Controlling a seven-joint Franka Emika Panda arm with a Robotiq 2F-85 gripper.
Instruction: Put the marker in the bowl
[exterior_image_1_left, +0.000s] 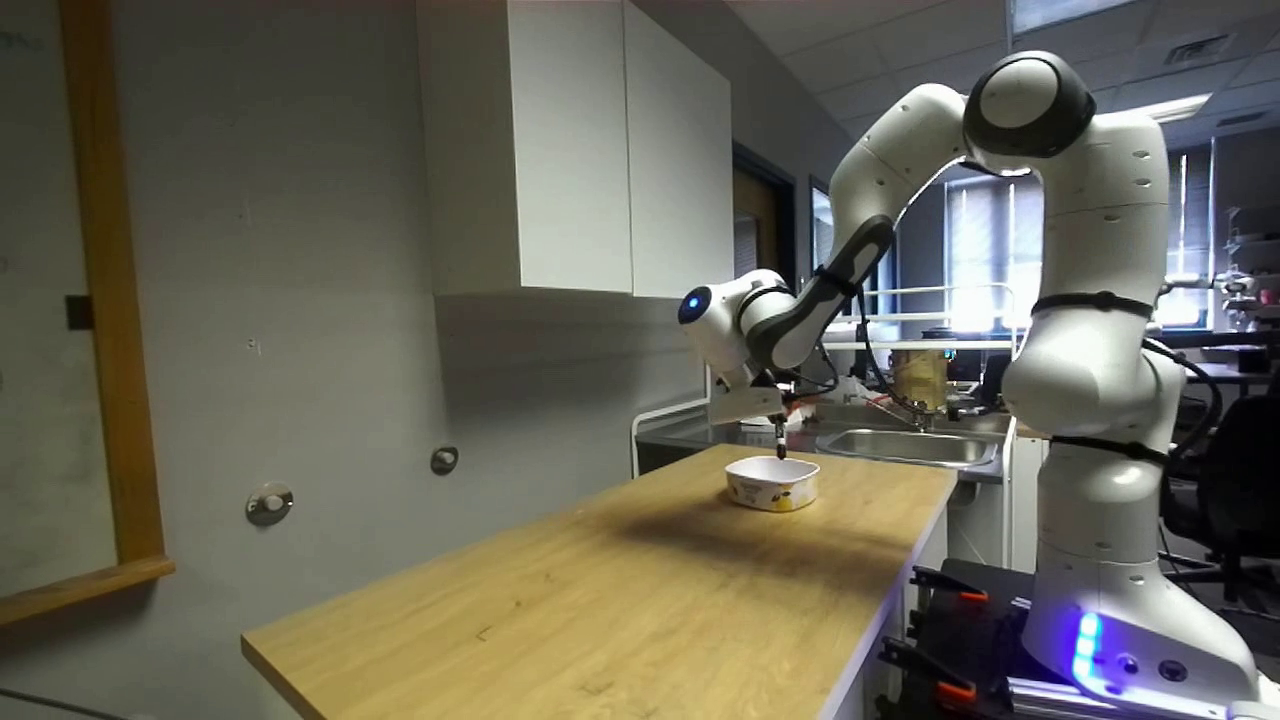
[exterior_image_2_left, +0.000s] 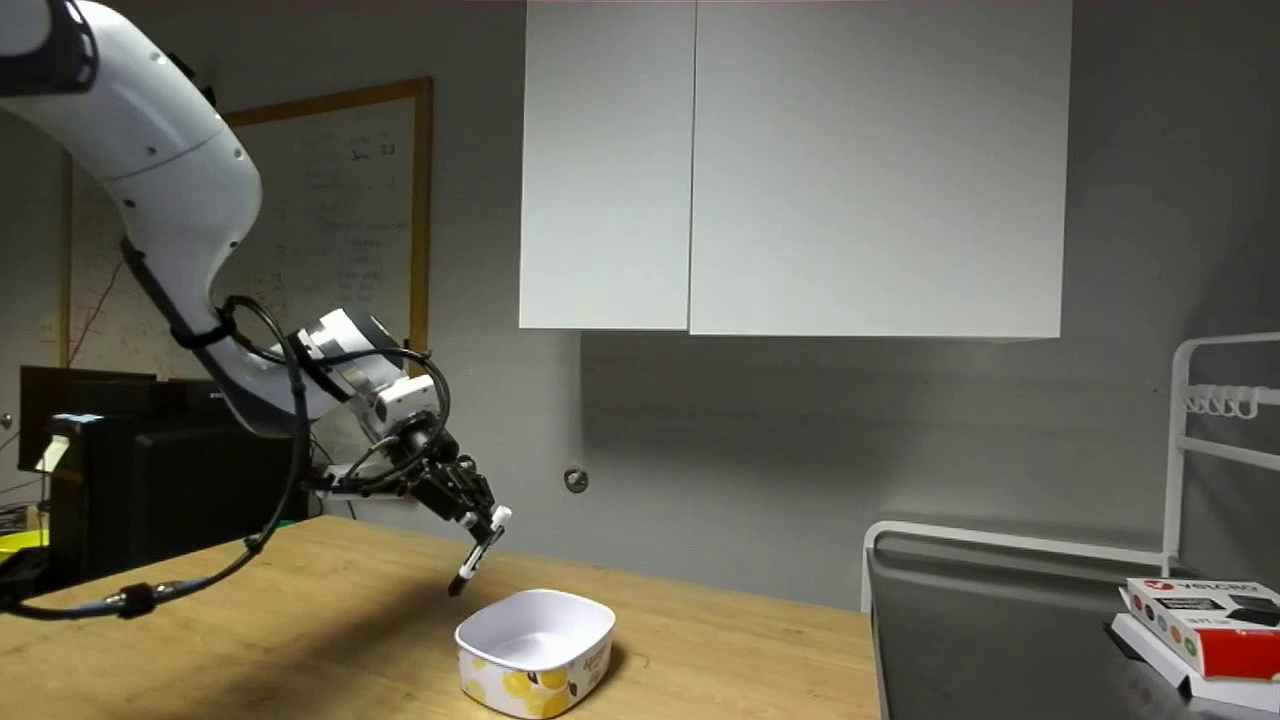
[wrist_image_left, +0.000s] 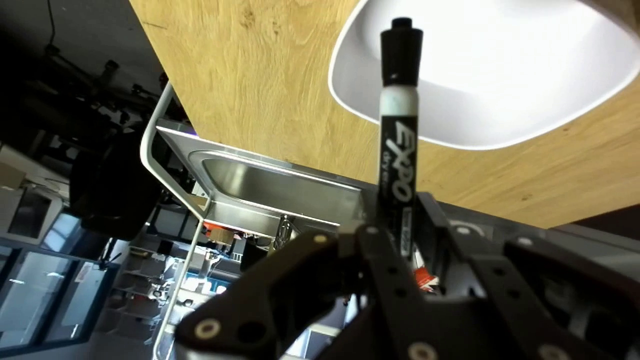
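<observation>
My gripper (wrist_image_left: 397, 220) is shut on the marker (wrist_image_left: 399, 130), a black and white Expo pen with a black cap. The cap end points away from the fingers and downward. In an exterior view the marker (exterior_image_2_left: 482, 552) hangs tilted from the gripper (exterior_image_2_left: 485, 518), above the table and up and left of the bowl (exterior_image_2_left: 510, 688). The bowl is white with a yellow fruit pattern and rounded corners. In an exterior view the marker tip (exterior_image_1_left: 781, 450) overlaps the far rim of the bowl (exterior_image_1_left: 770, 493). The wrist view shows the marker across the bowl's edge (wrist_image_left: 480, 142). The bowl's visible inside is bare.
The bowl stands on a wooden table (exterior_image_1_left: 600, 600) along the wall. A white wall cabinet (exterior_image_1_left: 575, 150) hangs above it. A metal sink (exterior_image_1_left: 910, 447) and a red and white box (exterior_image_2_left: 1210, 625) lie past the table's end. A white rail (exterior_image_2_left: 1010, 540) borders the dark counter.
</observation>
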